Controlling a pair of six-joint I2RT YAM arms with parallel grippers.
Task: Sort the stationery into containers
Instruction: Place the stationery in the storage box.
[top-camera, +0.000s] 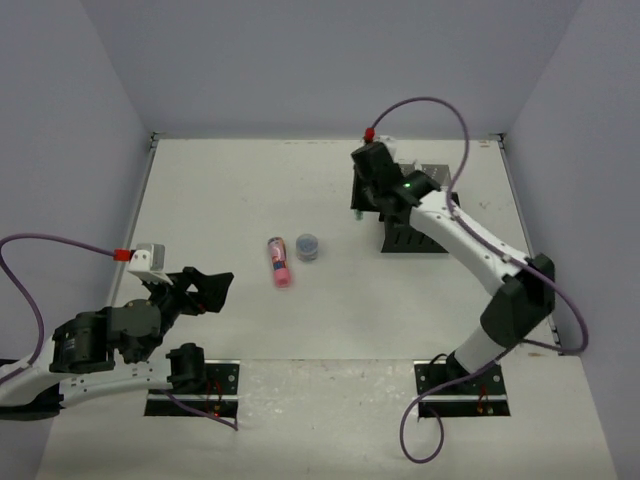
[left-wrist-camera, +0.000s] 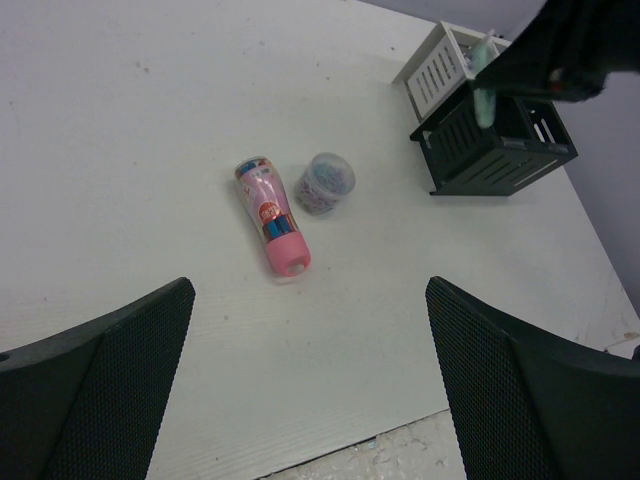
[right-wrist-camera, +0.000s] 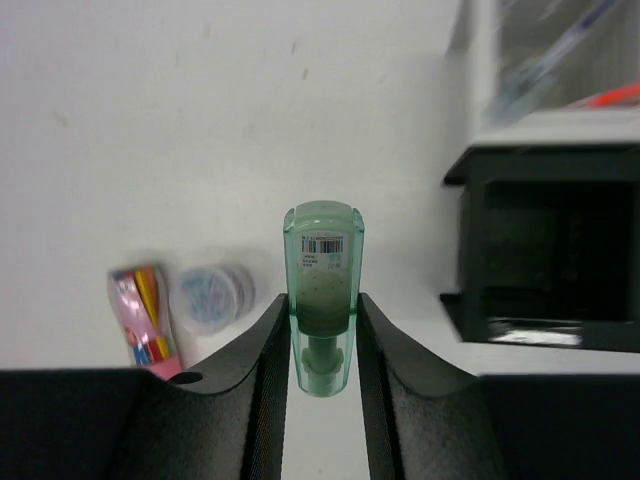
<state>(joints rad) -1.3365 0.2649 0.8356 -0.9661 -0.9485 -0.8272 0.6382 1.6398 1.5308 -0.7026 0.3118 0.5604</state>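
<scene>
Plainly, a barcode (right-wrist-camera: 322, 243) on the green marker (right-wrist-camera: 321, 300)

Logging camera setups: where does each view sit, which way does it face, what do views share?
Top external: high behind the robot, looking down on the table; left arm and right arm show.
Left wrist: on the left arm, facing the pink marker, pot and black box; open left claw frames it.
Right wrist: looks down past the right claw clamping a green marker.
Shared: all three show pink marker and pot.
</scene>
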